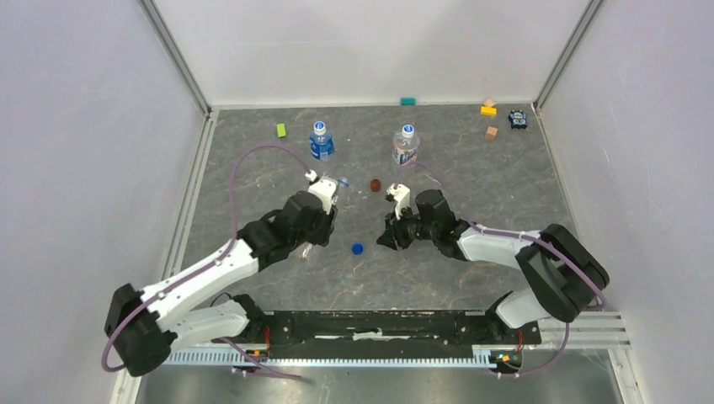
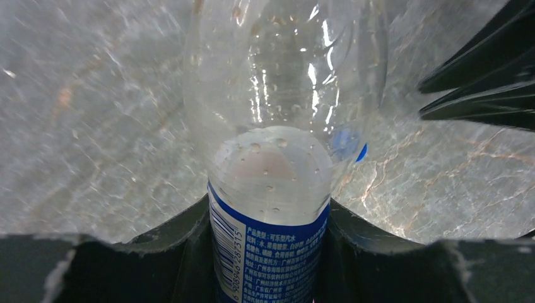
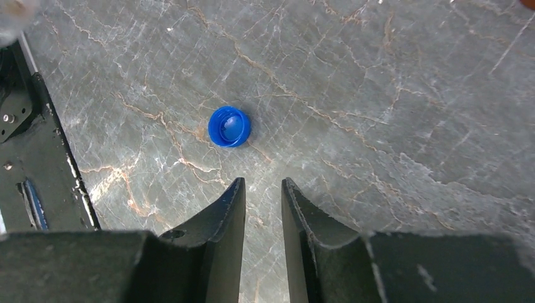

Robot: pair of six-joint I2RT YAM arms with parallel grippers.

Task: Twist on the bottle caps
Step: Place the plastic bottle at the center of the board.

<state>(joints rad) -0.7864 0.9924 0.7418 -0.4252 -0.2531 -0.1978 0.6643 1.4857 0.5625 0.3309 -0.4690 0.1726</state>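
Solid blue plastic screw cap (image 3: pixel 229 126) lies open side up on the grey marbled table (image 3: pixel 391 126), just ahead of the right gripper (image 3: pixel 263 189), whose fingers stand nearly together, holding nothing. Left gripper (image 2: pixel 270 218) clamps a clear plastic bottle with blue-and-white label (image 2: pixel 271 208), neck uncapped. Two capped bottles (image 1: pixel 321 140) (image 1: pixel 405 145) stand upright farther back; a dark red-brown disc (image 1: pixel 375 184) lies between.

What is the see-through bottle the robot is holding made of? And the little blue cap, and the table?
The bottle looks like thin clear plastic: shiny glints, droplets inside, and a glossy printed label. The blue cap seems to be hard, smooth plastic, lying open side up. The table looks like grey marble with pale and rusty veins, though it could be a printed surface.
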